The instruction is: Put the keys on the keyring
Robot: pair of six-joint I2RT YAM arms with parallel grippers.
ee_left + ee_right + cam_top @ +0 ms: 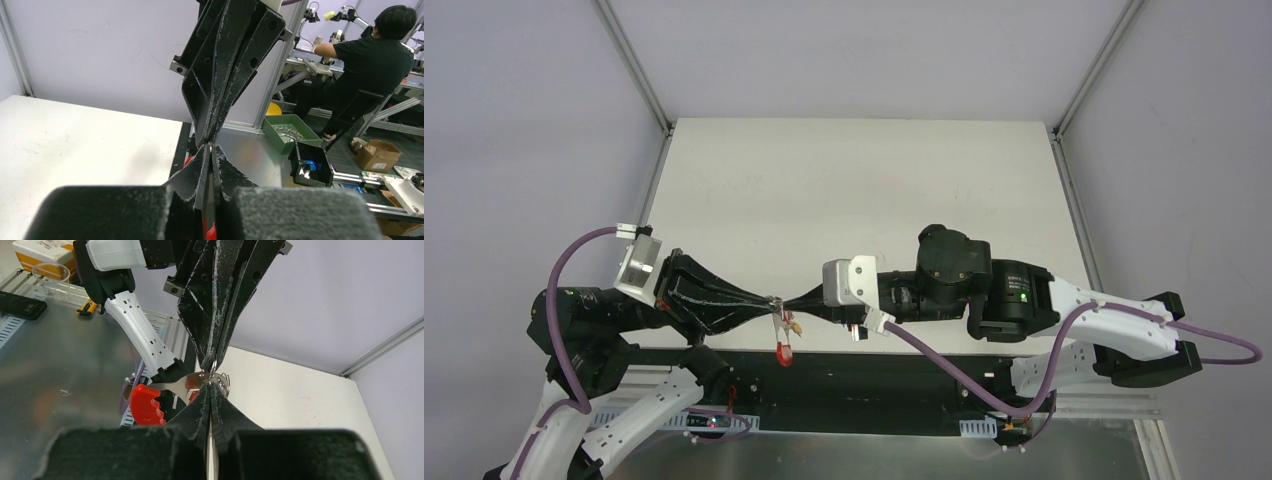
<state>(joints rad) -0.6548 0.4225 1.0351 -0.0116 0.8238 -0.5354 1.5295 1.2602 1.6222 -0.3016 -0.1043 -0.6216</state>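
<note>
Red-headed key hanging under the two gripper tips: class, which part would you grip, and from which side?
Probably the red head, pinched across its flat faces from below. It hangs free, while the silvery shank runs up to the keyring crowded between the shut tips of the left gripper and right gripper.

The top camera looks down from behind the arms over the whole bench (854, 180), while each wrist camera looks closely along its own hand at the other, all three sharing the spot where left hand (765, 299) and right hand (791, 303) meet tip to tip.
</note>
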